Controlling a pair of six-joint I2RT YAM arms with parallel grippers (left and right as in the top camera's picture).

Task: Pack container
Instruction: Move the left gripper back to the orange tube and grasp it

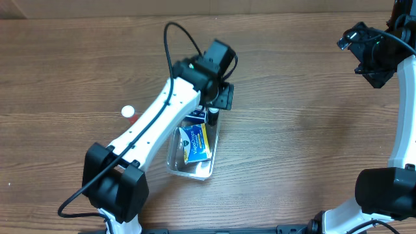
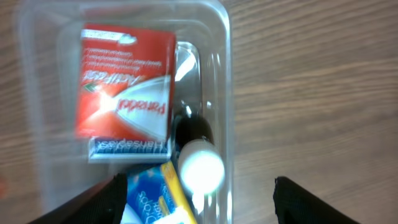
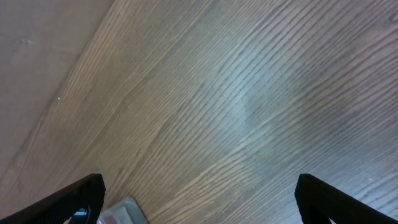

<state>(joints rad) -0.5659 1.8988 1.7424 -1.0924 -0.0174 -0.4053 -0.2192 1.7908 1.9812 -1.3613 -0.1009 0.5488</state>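
Hovering with its fingers [image 2: 93,202] spread wide and gripping nothing, the left gripper [image 2: 199,185] is hanging over the container [image 2: 227,93], whose right wall is running up between the two fingertips. Ahead of the fingers, inside the tub, a red Panadol box [image 2: 124,87] is resting on a white-and-blue Hansaplast box [image 2: 129,148]. A dark bottle [image 2: 194,130] is standing just to their right, its white cap [image 2: 200,168] pointing up. A blue-and-yellow box [image 2: 152,199] is lying just beside the left finger.

From overhead the arm is covering the red box, so only the blue-and-yellow box is showing clearly. A small white round thing [image 1: 128,112] is sitting on the table [image 1: 292,130], well apart from the fingers.

The right gripper [image 1: 361,58], far from the container, is holding its fingers [image 3: 74,199] apart over the wood.
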